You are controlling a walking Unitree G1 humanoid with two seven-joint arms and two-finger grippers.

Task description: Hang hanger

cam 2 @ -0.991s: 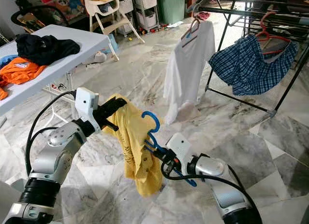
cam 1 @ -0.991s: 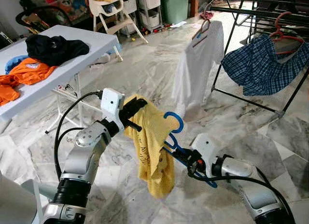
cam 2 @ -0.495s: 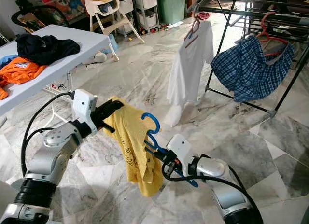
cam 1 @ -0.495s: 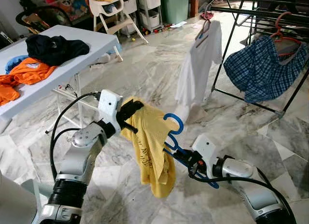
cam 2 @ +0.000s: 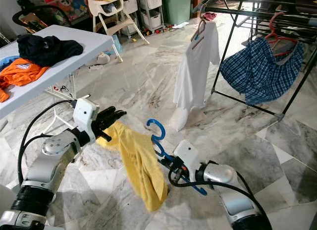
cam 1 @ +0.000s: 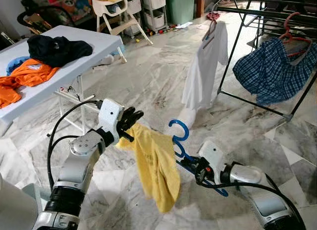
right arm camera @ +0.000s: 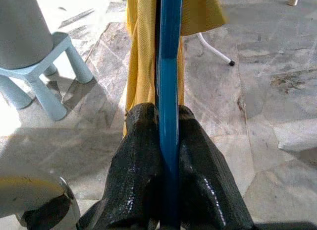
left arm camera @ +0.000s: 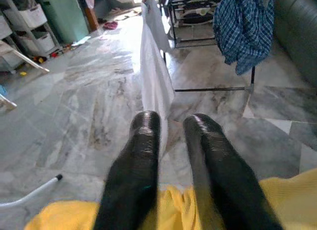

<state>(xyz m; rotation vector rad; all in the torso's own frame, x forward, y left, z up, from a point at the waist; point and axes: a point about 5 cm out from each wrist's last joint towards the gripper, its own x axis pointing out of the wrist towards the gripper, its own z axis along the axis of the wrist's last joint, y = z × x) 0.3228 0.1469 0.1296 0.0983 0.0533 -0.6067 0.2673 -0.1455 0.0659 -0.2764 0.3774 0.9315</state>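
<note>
Marble floor (cam 1: 148, 66) runs from me to a black drying rack (cam 1: 257, 22), my landmark. On that rack hang two garments: one white shirt (cam 1: 203, 66) at its near end on a brown hanger and one blue plaid shirt (cam 1: 270, 74) on a red hanger. Well away from the rack, on my left, stands one white folding table (cam 1: 74, 66) with one black garment (cam 1: 57, 46) and one orange garment (cam 1: 27, 74) on it; beyond it a white high chair (cam 1: 116, 12). Open floor lies between me and the rack, and the white shirt hangs straight ahead of my left fingers.

My right gripper (right arm camera: 166, 141), low and short of the rack, has its two fingers (right arm camera: 141, 155) pressed against the bar of the one blue hanger (cam 1: 179, 136), hook up. One yellow shirt (cam 1: 156, 165) droops from that hanger. My left gripper (cam 1: 130, 120), farther from the rack, has its fingers (left arm camera: 141, 165) slightly parted, resting on the yellow cloth's upper edge; whether they pinch it I cannot tell
</note>
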